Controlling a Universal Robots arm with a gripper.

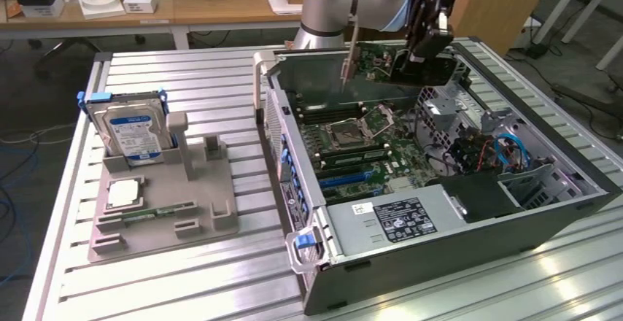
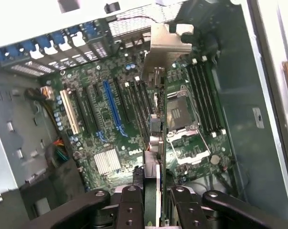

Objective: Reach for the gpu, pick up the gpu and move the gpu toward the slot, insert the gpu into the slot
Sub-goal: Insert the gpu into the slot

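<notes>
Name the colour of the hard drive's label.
Hard drive label: blue and white, best in exterior view.

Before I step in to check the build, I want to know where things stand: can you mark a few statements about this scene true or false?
1. The pincer grips the graphics card. True.
2. The graphics card sits in the blue slot. False: the slot is empty, and the card is held up over the motherboard.
3. The hard drive lies flat inside the computer case. False: it stands upright in the grey holder, outside the case, at the exterior view's left.
4. The computer case lies open, with the motherboard exposed. True.
</notes>
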